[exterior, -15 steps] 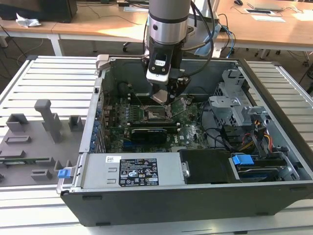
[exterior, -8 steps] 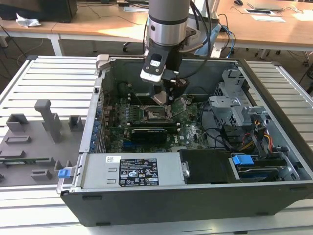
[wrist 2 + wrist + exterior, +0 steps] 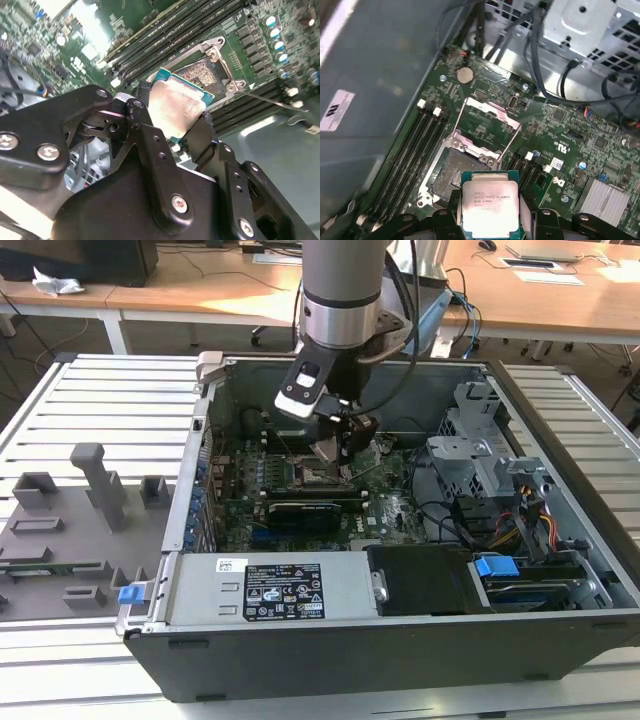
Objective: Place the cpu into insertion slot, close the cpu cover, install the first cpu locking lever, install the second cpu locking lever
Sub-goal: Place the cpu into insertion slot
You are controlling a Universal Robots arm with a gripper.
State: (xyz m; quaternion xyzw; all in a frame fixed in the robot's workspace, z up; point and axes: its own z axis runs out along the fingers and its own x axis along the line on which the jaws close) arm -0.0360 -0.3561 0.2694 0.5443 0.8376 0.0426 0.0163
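Starting on the exterior view's left: a grey fixture tray [image 3: 70, 530] sits on the slatted metal desk [image 3: 100, 400], near its left edge. Beside it is the open computer case [image 3: 190, 490], with the labelled power supply [image 3: 283, 590] along its near wall.

Now to the middle, and here's the action. The claw [image 3: 335, 445] is clenched on the cpu [image 3: 325, 450], pinching it by two opposite edges. In the first wrist view the chip [image 3: 490, 202] hangs metal face up, above the green motherboard [image 3: 555, 125]. It's just short of the insertion slot [image 3: 457, 172] and not seated yet. The cpu cover [image 3: 490, 111] stands flipped open beyond the socket, so the way in is free. The second wrist view has the chip [image 3: 177, 107] overlapping the near corner of the socket [image 3: 202, 75].

By my reading, doing this well means bringing the chip level and square to the socket rim. Line up the corners first, then go straight down with no sliding across the contacts.

On the exterior view's right, a metal drive cage [image 3: 480, 440] and loose cables crowd that end of the case. Behind it all is an office room with pale wooden tops [image 3: 200, 285].
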